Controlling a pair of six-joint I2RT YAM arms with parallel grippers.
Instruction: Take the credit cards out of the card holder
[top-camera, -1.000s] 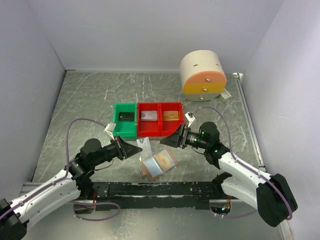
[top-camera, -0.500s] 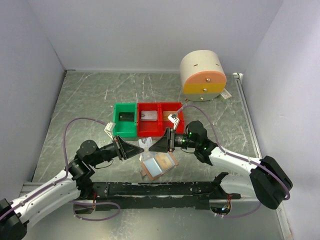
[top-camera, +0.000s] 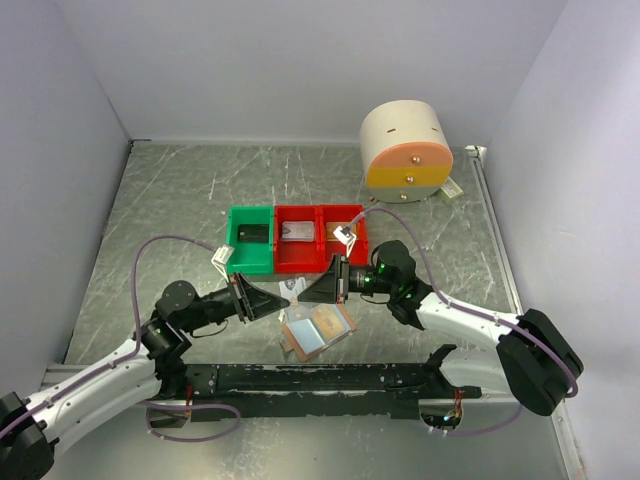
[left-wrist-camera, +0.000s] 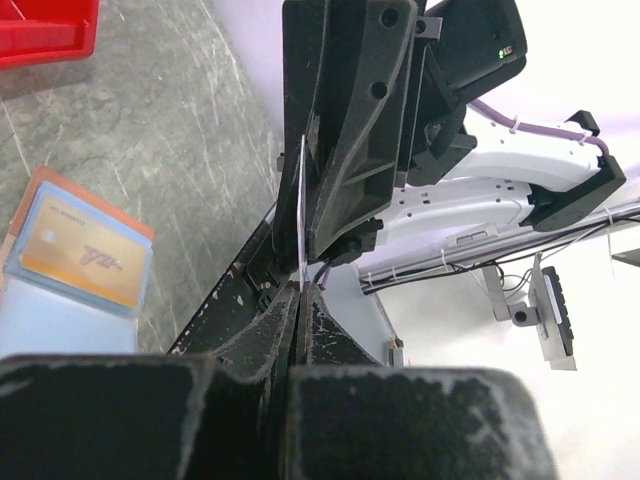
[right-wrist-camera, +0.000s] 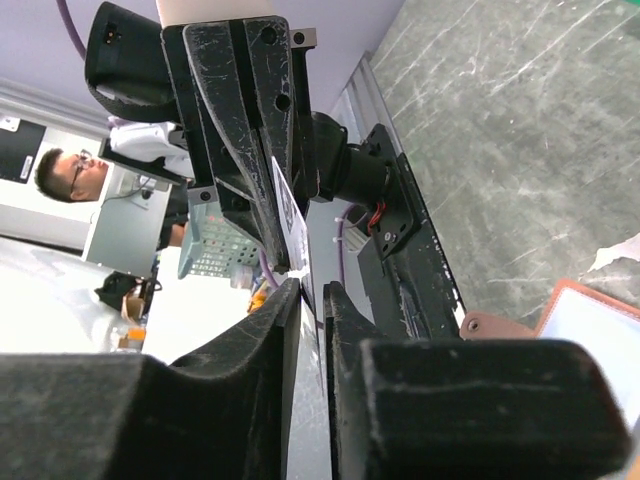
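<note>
Near the card holder (top-camera: 318, 332), my left gripper (left-wrist-camera: 300, 290) clamps 1 credit card (right-wrist-camera: 288, 215) (hold of my right gripper (right-wrist-camera: 311, 290): cannot tell); releasing early would drop it.

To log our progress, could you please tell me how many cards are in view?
5: dark card in the green bin; silver card and gold card in the red bins; pale card in the left hand; fifth card in the holder, which may hide more.
</note>
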